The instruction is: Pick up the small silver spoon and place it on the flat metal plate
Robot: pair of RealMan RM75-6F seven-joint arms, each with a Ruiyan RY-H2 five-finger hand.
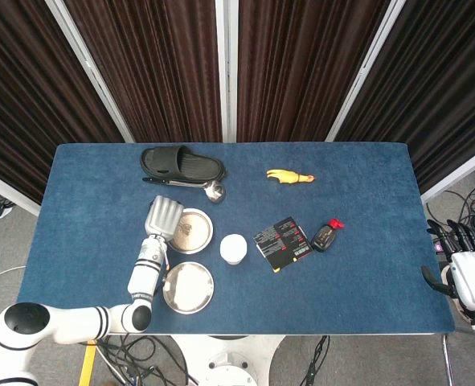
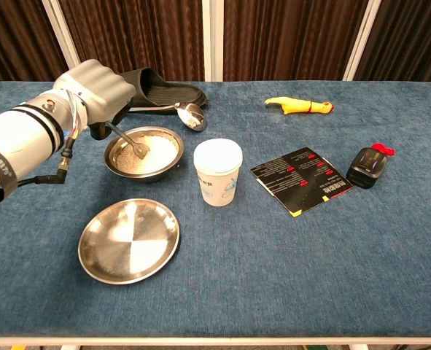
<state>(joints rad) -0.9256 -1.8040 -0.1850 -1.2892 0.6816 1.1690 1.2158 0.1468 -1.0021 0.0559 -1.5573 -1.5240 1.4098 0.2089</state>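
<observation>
Pinched by its thin handle in the left hand [image 2: 95,84], the small silver spoon [image 2: 131,143] (light, stiff, slippery) has its head down in the bowl [image 2: 144,154].

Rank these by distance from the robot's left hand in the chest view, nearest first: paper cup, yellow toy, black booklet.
From the left hand:
1. Paper cup, mid-table, to the hand's right.
2. Black booklet, further right, past the cup.
3. Yellow toy, at the far edge; close to the booklet's distance, but slightly farther.

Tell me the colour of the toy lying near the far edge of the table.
Yellow, with a reddish tip; the toy shows best in the chest view.
</observation>
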